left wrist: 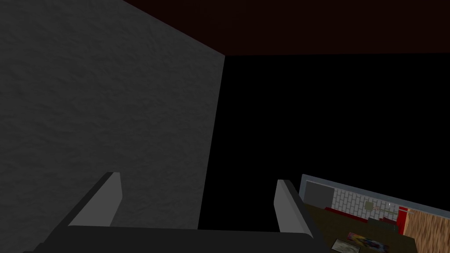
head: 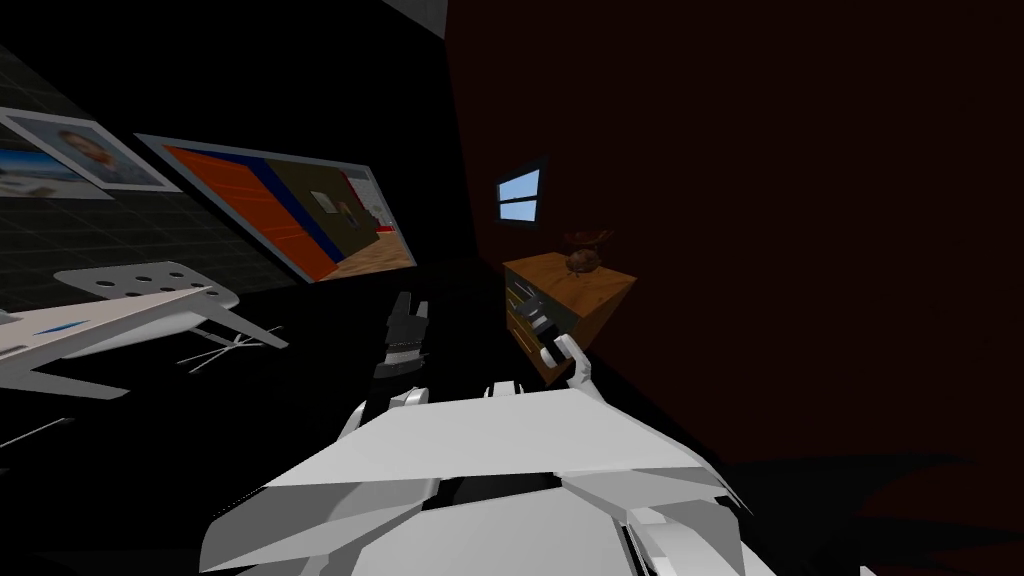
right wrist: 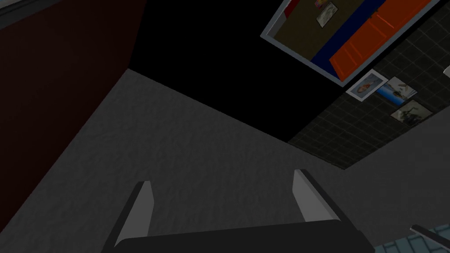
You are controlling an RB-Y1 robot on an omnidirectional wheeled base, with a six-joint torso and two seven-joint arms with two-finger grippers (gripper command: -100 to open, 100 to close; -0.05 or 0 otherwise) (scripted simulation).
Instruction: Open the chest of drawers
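Red wall (head: 800,250) behind chest of drawers (head: 600,305); right hand (right wrist: 222,178), spread wide, seemingly close.

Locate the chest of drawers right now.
Head view, just right of centre: the brown chest of drawers stands against the dark red wall below the small window, a brown object on top, right arm at its front.

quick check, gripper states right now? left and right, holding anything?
Left gripper: open, holding nothing.
Right gripper: open, holding nothing.
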